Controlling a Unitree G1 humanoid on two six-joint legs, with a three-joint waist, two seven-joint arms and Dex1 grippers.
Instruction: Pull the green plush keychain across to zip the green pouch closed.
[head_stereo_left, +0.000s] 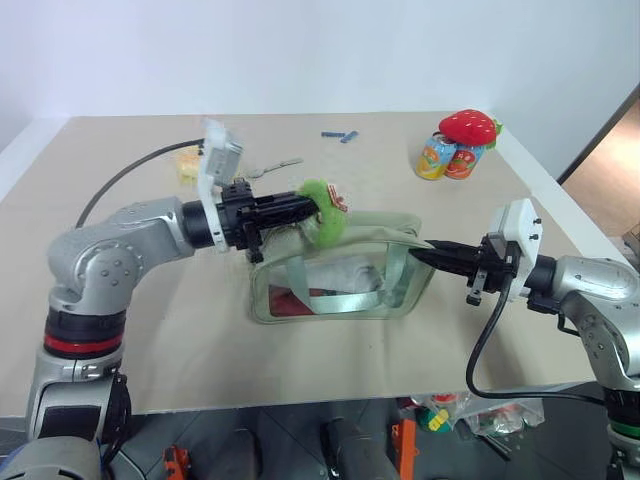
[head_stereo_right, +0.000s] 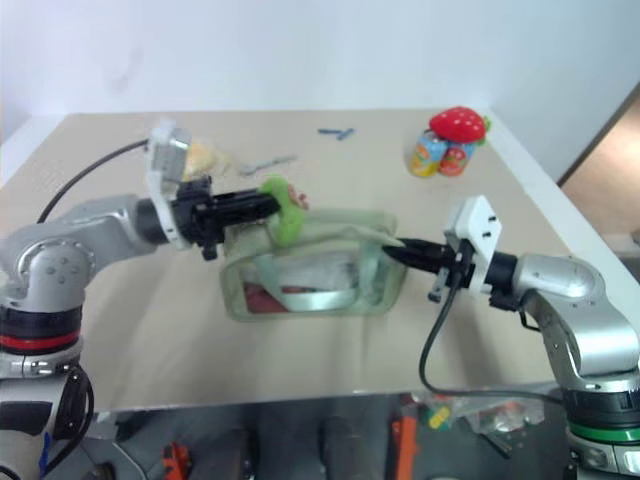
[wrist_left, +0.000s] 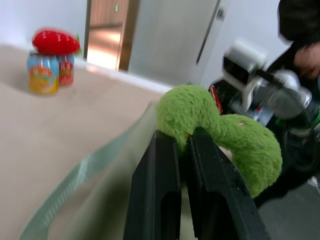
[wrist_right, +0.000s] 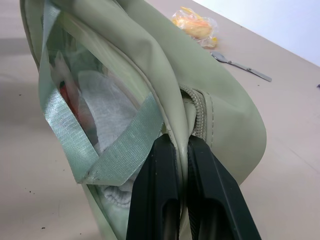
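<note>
The green pouch (head_stereo_left: 340, 285) stands on the table in the middle, its clear window crossed by green straps. My left gripper (head_stereo_left: 312, 211) is shut on the green plush keychain (head_stereo_left: 325, 214), a lime fuzzy ring with a small red-and-white tag, held above the pouch's top, a little left of its middle. In the left wrist view the black fingers (wrist_left: 160, 175) pinch the plush ring (wrist_left: 220, 135). My right gripper (head_stereo_left: 422, 252) is shut on the pouch's right end; in the right wrist view its fingers (wrist_right: 160, 185) clamp the fabric beside the zipper (wrist_right: 197, 115).
At the back right of the table a red strawberry plush (head_stereo_left: 468, 126) sits on two colourful cans (head_stereo_left: 447, 158). A yellow bagged item (head_stereo_left: 188, 160), a spoon (head_stereo_left: 272, 167) and a small blue thing (head_stereo_left: 339, 135) lie at the back. The table's front edge (head_stereo_left: 330, 403) runs just below the pouch.
</note>
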